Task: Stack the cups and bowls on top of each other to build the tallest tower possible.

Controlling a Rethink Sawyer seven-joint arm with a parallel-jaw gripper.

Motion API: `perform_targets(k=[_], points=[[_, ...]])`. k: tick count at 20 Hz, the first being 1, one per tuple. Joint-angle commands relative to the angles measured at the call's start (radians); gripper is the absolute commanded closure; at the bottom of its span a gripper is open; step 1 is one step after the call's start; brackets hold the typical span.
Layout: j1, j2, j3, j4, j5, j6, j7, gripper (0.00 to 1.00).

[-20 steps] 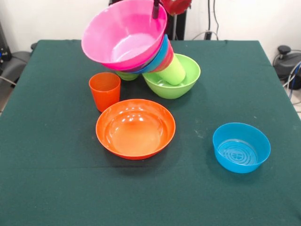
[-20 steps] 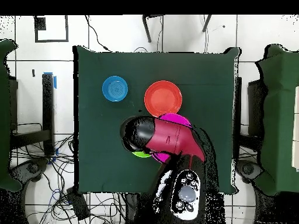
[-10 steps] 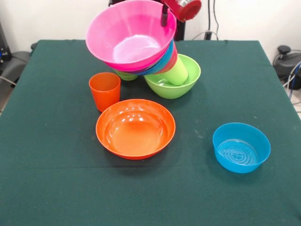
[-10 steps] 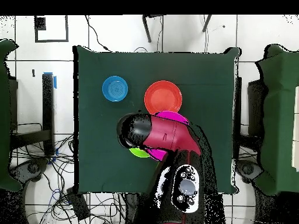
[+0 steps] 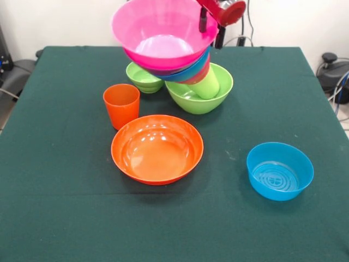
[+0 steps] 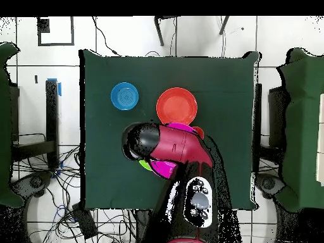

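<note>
Atop the tower (image 5: 188, 65), the open tool (image 5: 210, 26) straddles the rim of the still tilted pink bowl (image 5: 163, 33).

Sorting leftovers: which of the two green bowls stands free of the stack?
The small green bowl, alone on the cloth behind the orange cup. The bigger green bowl is the tower's base, with the lime cup leaning in it.
</note>
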Motion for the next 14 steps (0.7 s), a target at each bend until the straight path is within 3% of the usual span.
perform_targets(k=[1, 14], points=[[0.014, 0.033, 0.149, 0.152, 0.036, -0.060, -0.005, 0.00], [-0.004, 0.008, 0.189, 0.185, 0.067, -0.082, -0.018, 0.00]])
